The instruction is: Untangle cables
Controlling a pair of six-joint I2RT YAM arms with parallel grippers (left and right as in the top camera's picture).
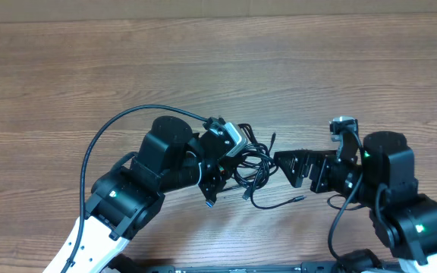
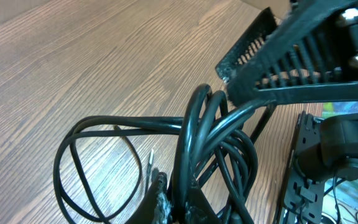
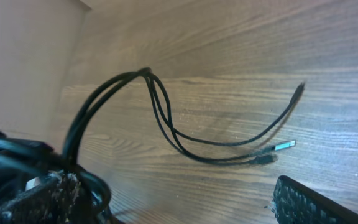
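The cables (image 1: 255, 164) form a black knotted bundle at the table's middle, with one loose plug end (image 1: 297, 199) trailing to the front right. My left gripper (image 1: 228, 165) is shut on several strands of the bundle (image 2: 194, 134), which rise from its jaws (image 2: 174, 200). My right gripper (image 1: 286, 171) stands wide open just right of the bundle, holding nothing. In the right wrist view its left finger (image 3: 45, 199) sits against dark strands. Thin cable loops (image 3: 160, 115) run out across the wood to the plug tips (image 3: 284, 145).
The wooden table (image 1: 203, 68) stretches wide behind the arms. A thicker black wire (image 1: 101, 140) arcs over my left arm. The right gripper's ribbed finger (image 2: 278, 59) hangs just above the bundle in the left wrist view.
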